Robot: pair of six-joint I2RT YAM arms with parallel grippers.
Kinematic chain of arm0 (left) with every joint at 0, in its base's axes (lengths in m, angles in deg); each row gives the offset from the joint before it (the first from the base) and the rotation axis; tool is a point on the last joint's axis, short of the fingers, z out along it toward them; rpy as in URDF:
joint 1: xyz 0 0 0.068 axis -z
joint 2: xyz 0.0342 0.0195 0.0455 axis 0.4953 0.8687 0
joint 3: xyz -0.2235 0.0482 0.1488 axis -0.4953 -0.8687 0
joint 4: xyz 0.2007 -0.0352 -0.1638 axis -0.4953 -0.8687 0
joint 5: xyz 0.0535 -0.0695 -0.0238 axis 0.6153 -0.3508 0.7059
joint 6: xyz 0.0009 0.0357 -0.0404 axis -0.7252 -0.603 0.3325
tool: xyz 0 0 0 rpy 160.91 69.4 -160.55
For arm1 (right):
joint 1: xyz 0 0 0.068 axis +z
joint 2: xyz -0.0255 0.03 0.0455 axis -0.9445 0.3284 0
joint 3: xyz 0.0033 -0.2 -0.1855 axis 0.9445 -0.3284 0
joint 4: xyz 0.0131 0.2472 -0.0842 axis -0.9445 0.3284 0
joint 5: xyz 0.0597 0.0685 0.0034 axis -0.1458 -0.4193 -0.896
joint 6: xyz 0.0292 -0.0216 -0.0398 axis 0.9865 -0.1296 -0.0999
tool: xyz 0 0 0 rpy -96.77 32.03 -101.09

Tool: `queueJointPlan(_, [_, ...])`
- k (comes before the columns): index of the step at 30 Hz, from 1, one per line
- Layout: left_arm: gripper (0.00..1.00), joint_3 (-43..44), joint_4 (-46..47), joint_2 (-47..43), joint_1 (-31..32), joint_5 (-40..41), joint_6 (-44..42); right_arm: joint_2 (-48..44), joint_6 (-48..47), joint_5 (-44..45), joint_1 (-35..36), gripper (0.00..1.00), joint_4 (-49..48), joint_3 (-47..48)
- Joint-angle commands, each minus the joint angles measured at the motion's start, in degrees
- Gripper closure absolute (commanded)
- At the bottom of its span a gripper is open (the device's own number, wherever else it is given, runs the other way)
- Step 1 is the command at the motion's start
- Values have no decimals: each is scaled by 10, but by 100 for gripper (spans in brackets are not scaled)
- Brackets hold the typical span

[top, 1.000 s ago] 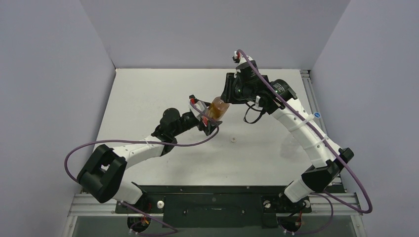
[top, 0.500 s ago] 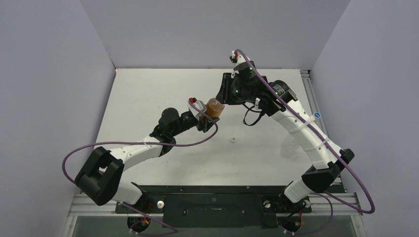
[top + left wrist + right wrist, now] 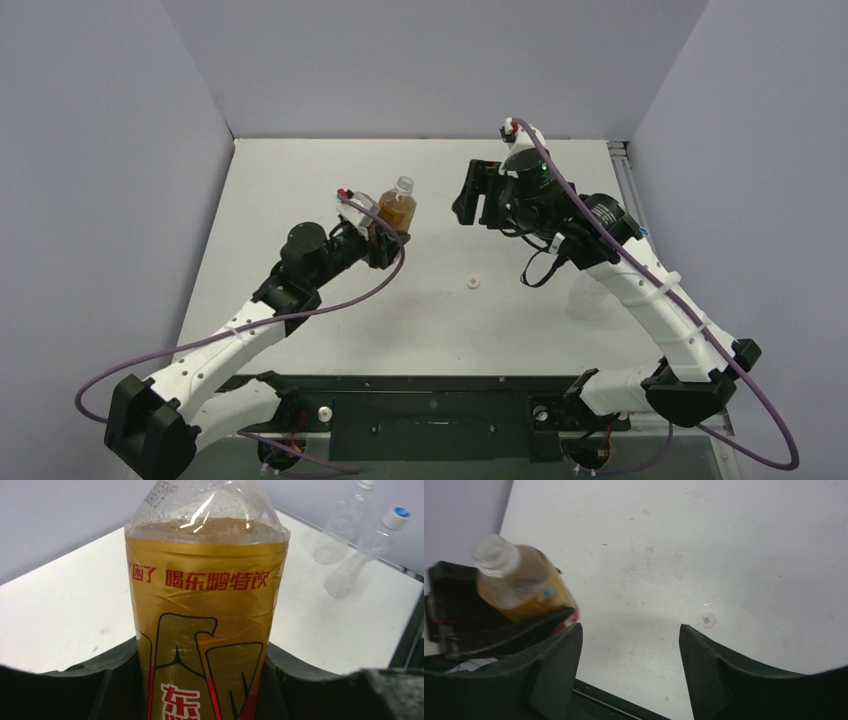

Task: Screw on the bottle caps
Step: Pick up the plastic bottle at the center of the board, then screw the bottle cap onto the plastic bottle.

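My left gripper (image 3: 388,232) is shut on the amber bottle (image 3: 397,210), which it holds upright above the table's left-middle. In the left wrist view the bottle's orange label (image 3: 205,605) fills the frame between both black fingers. No cap sits on its neck. My right gripper (image 3: 473,195) hangs open to the right of the bottle, apart from it, with nothing between its fingers (image 3: 554,650). A clear bottle (image 3: 357,555) with a blue-and-white cap (image 3: 398,514) stands at the far right of the table.
A small white round piece (image 3: 473,283) lies on the table between the arms, also in the right wrist view (image 3: 707,620). A second clear bottle shape (image 3: 340,527) stands beside the first. Grey walls stand on three sides; a black rail (image 3: 430,400) runs along the near edge.
My right gripper has opened off the bottle's top and drawn back to the right. The left gripper has closed on the amber bottle, moved it left and stood it upright.
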Motion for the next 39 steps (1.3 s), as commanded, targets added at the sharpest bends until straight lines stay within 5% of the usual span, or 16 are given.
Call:
queueJointPlan(1, [75, 45, -157, -57, -40, 105, 41, -44, 7, 88, -5, 34, -3, -95])
queueJointPlan(8, [74, 35, -234, -114, -54, 86, 34, -56, 18, 110, -3, 35, -47, -174])
queueJointPlan(20, [72, 25, -244, -171, -53, 11, 16, 82, 33, 177, 7, 44, -207, -343])
queueJointPlan(39, [71, -10, -235, -185, -53, 22, 14, 189, 51, 104, -32, 60, -356, -454])
